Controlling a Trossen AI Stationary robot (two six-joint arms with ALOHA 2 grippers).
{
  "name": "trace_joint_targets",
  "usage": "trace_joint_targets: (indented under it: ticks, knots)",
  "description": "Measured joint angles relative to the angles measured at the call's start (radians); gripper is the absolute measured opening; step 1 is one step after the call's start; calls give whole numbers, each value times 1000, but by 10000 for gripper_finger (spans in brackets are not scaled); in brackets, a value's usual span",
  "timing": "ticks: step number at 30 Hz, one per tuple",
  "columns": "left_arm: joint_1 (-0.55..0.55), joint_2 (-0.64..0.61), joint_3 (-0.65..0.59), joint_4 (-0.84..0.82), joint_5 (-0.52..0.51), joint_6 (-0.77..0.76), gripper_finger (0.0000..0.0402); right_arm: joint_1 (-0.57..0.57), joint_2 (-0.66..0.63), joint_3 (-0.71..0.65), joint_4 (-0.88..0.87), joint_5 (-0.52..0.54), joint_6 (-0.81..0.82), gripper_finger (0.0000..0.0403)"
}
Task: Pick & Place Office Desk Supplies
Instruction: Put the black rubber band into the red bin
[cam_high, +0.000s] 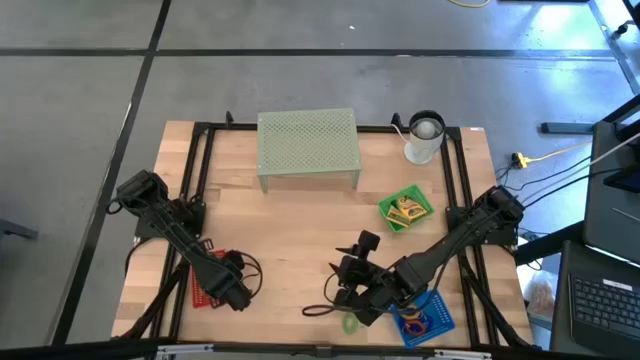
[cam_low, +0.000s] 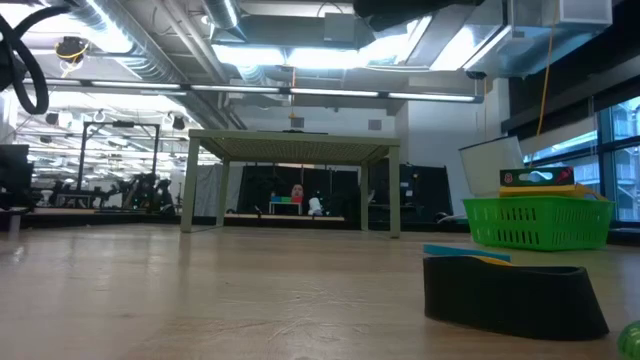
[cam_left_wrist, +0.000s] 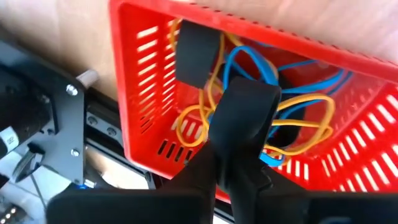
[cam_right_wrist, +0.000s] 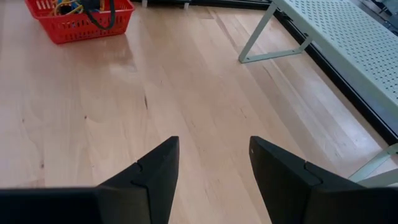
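The red tray (cam_high: 203, 292) sits at the table's near left and holds blue and orange rings (cam_left_wrist: 298, 106) and a flat black piece (cam_left_wrist: 198, 50). My left gripper (cam_left_wrist: 244, 99) is shut and reaches down into this tray among the rings. My right gripper (cam_right_wrist: 214, 142) is open and hovers over bare wood near the table's middle (cam_high: 345, 282), touching nothing. A green ring (cam_high: 350, 323) lies flat on the table beside the blue tray (cam_high: 440, 325), which holds more small rings. The green tray (cam_high: 405, 208) holds yellow pieces. My left gripper comes from above, slanting down into the red tray, with its shut fingers (cam_left_wrist: 249, 118) among the blue and orange rings (cam_left_wrist: 205, 118). The fingers hide the place where they meet. I cannot tell whether a ring is pinched between them.
The pale green mesh riser (cam_high: 308, 148) stands at the far middle, and a white cup (cam_high: 424, 138) stands to its right. A black frame (cam_high: 195, 170) runs along the table's sides. A low dark object (cam_low: 515, 295) sits near the near edge. Bare wood (cam_high: 300, 230) lies between the arms.
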Motion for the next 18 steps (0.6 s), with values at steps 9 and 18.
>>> trace_joint_targets:
  ticks: [9, 18]
  knots:
    - [9, 0, -1, -7, 0, -56, 99, 0, 0, 0, 0, -34, 2, 197]
    - [43, 0, 21, -29, 60, 13, 138, 5, 0, 0, -6, -236, 34, 197]
